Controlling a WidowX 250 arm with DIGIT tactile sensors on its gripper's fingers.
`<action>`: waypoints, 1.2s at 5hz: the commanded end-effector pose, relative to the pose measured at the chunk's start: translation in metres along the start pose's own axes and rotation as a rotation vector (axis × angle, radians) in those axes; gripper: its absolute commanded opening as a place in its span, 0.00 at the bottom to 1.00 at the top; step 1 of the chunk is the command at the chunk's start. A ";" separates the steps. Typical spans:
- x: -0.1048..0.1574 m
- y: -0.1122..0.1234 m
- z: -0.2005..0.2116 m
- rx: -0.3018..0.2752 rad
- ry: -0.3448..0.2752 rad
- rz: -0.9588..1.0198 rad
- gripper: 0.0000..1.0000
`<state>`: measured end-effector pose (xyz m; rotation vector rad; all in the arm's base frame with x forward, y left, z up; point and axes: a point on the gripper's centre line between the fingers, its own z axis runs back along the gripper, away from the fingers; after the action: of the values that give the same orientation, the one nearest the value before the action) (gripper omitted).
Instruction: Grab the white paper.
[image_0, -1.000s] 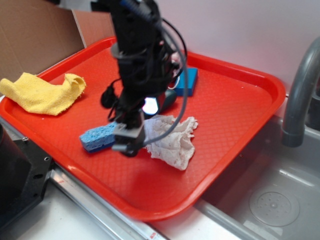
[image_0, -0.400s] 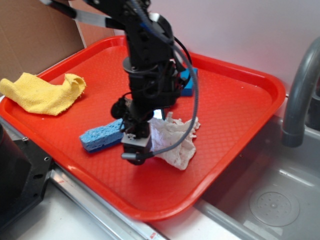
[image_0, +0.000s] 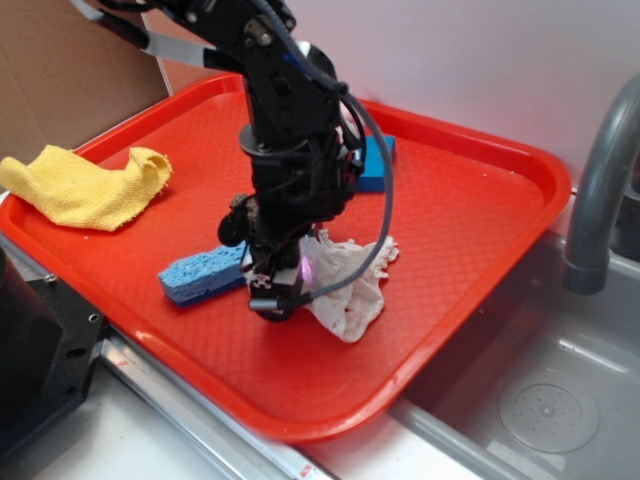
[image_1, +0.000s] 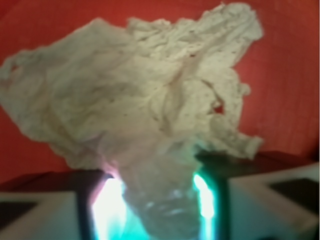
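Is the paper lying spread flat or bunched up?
Bunched up: the paper is crumpled, one end pinched between the gripper's fingers.

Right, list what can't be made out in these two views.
- Grip: in the wrist view the paper bunches down between the jaws, but glare and blur hide whether they pinch it.
- Gripper: in the exterior view the arm covers the jaws.
- Dark blue block: partly hidden behind the arm.
- Sponge: its right end is hidden behind the gripper.
- Faucet: cut off by the right edge.
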<state>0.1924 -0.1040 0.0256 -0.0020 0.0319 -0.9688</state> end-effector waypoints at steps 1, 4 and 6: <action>-0.010 0.015 0.026 0.069 -0.004 0.108 0.00; -0.155 0.028 0.169 0.061 -0.091 0.862 0.00; -0.141 0.014 0.237 0.107 -0.110 1.165 0.00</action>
<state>0.1504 0.0357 0.2594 0.0496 -0.0785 0.1960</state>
